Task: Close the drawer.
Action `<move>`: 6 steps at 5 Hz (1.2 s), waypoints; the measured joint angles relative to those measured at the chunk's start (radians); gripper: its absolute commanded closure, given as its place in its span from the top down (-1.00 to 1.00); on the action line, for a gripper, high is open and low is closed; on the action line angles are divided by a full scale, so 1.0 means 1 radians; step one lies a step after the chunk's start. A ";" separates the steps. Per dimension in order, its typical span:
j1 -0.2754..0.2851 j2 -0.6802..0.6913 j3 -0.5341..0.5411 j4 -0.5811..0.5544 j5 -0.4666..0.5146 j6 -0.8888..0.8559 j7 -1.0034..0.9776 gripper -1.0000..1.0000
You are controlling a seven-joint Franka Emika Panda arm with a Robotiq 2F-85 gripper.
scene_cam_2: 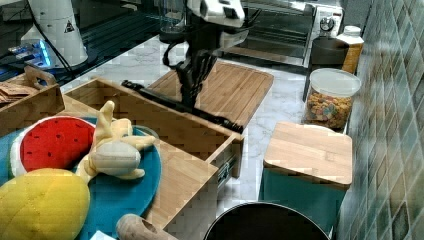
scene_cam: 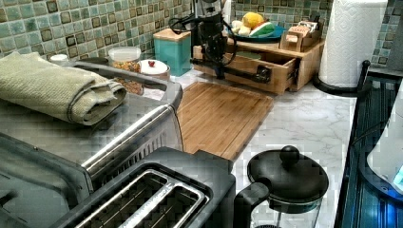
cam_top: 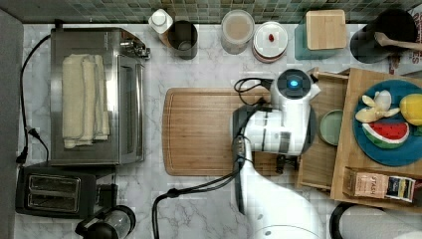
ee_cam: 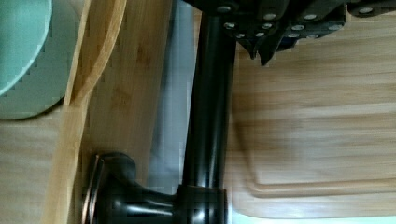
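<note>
I log: cutting board (cam_top: 199, 132) bare behind my claw (scene_cam_2: 189, 92); drawer (scene_cam_2: 165, 127) front and handle (scene_cam_2: 182, 106) directly ahead.

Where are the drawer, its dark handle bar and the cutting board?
drawer (scene_cam_2: 165, 122): right view, on its front panel.
handle bar (ee_cam: 210, 107): wrist view, on the middle of the dark bar.
cutting board (cam_top: 199, 129): top view, on its bare centre.
</note>
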 measured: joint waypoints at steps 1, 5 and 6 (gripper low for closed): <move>-0.039 0.005 -0.040 0.000 -0.003 0.034 -0.030 -1.00; -0.072 0.006 -0.088 -0.012 -0.012 0.104 -0.133 -1.00; -0.072 0.005 -0.089 -0.014 -0.012 0.107 -0.133 -1.00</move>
